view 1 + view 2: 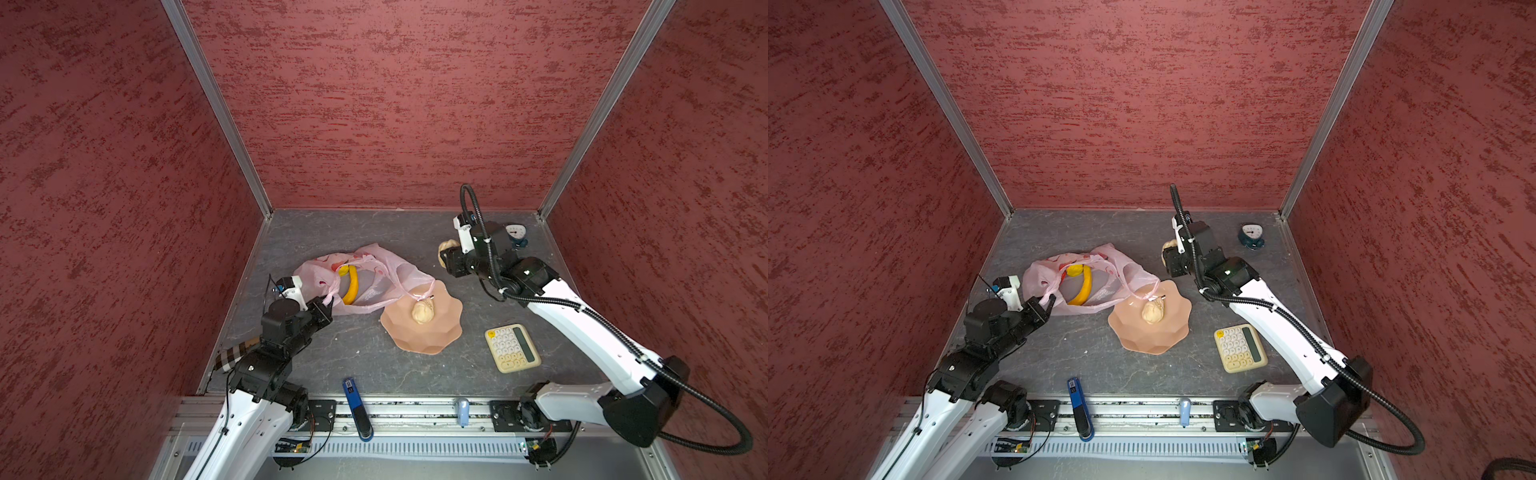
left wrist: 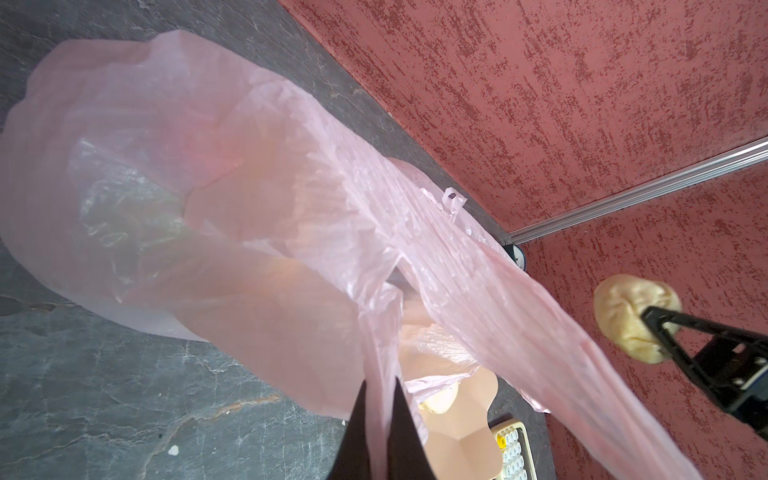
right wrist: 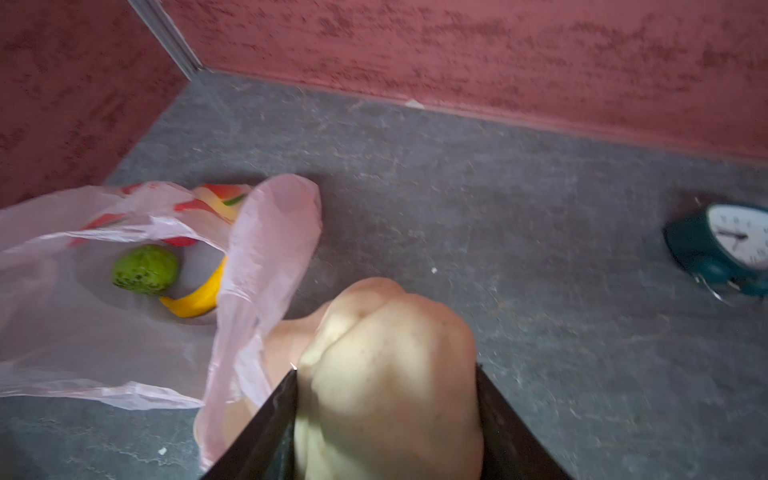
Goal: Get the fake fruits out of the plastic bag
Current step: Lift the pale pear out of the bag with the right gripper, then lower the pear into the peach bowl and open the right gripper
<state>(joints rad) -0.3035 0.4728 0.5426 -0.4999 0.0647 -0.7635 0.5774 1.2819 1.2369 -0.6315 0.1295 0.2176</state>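
Left gripper (image 1: 325,305) — pinched tight on a handle of the plastic bag (image 1: 374,266), which lies open on the desk (image 1: 361,357). Banana (image 1: 352,284) and green fruit (image 3: 145,270) inside. Beige ball (image 1: 423,311) in bowl (image 1: 415,347). Right gripper (image 1: 448,259) — clamps second beige ball (image 1: 445,248), clear of the bag.

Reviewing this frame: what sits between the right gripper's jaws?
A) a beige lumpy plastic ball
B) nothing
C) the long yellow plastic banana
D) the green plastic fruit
A: in the right wrist view the right gripper is closed on a beige lumpy plastic ball, while the long yellow banana and green fruit lie in the translucent pink plastic bag.
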